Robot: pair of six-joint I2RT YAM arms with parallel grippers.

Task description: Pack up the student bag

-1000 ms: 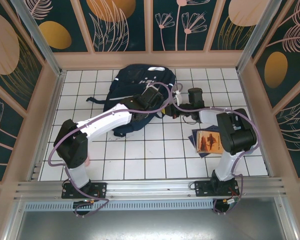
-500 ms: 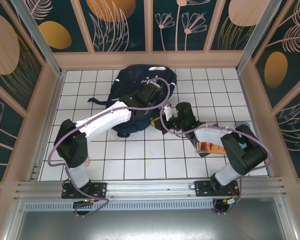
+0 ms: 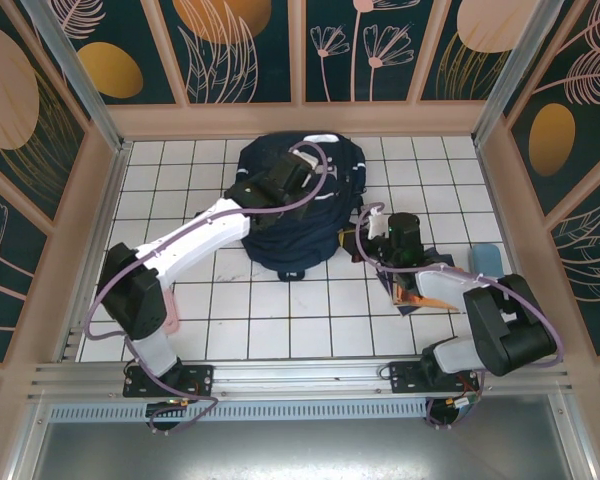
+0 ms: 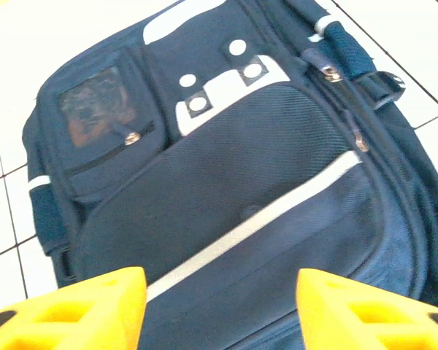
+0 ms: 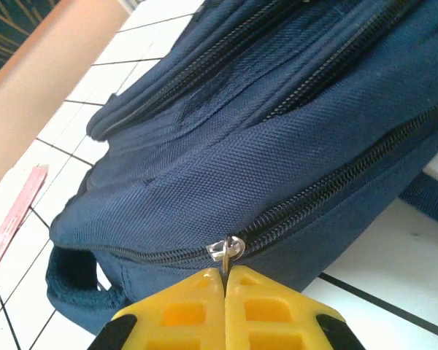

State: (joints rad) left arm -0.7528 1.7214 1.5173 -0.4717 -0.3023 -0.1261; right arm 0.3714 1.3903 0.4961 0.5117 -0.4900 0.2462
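Note:
The student bag (image 3: 300, 215), a big navy backpack with a thin white stripe (image 4: 277, 211), lies flat on the white tiles with its front pocket up. Over that pocket hovers my left gripper (image 4: 217, 286) (image 3: 292, 178), open, both yellow fingers (image 4: 95, 306) wide apart with nothing between them. At the bag's right side my right gripper (image 5: 225, 275) (image 3: 366, 244) is shut on the small metal zipper pull (image 5: 226, 250) of a side zipper (image 5: 328, 189).
A flat navy book with an orange picture (image 3: 418, 288) lies partly under my right arm. A light blue object (image 3: 487, 260) sits by the right wall. Wooden walls ring the tiled floor. A pink strip (image 5: 14, 219) lies on the tiles left of the bag.
My left gripper has opened and let go of the bag, which now lies further right. My right gripper has moved right, still pinching at the bag's side.

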